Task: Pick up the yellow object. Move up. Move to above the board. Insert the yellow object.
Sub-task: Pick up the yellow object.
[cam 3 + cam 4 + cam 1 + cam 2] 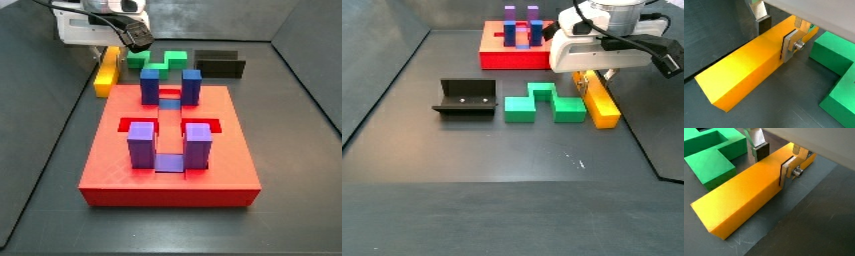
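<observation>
The yellow object (744, 67) is a long yellow-orange bar lying flat on the dark floor, seen in both wrist views (741, 200) and both side views (106, 72) (600, 103). My gripper (776, 34) (773, 160) is down over one end of the bar with its jaws closing on either side. One silver finger (789, 46) lies against the bar's side. The other finger (763, 23) stands just off the opposite side. In the side views the gripper (131, 42) (596, 72) is beside the board (167, 172) (494, 58), a red slab with blue-purple posts (140, 145).
A green zigzag block (836, 57) (711, 159) (163, 61) (545, 103) lies right next to the bar. The black fixture (219, 65) (464, 100) stands beyond the green block. Dark walls enclose the floor.
</observation>
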{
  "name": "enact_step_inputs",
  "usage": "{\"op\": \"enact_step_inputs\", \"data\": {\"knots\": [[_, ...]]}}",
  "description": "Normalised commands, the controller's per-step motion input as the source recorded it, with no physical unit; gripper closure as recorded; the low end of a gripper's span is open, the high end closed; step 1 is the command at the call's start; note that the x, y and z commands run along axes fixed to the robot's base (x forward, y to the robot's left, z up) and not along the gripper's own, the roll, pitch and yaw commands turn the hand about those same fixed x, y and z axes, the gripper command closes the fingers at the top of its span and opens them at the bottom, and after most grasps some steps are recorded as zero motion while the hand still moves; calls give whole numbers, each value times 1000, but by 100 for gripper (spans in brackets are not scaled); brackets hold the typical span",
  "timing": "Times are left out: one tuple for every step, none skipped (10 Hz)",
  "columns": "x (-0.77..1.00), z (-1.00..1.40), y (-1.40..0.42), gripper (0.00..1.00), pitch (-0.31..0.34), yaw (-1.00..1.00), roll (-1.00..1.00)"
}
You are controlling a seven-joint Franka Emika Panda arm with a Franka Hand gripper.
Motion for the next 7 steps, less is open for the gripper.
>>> {"op": "enact_step_inputs", "data": {"knots": [[0,0,0,100,0,0,0],[0,0,0,100,0,0,0],[0,0,0,100,0,0,0],[0,0,0,100,0,0,0],[0,0,0,100,0,0,0],[0,0,0,100,0,0,0],[0,0,0,100,0,0,0]]}}
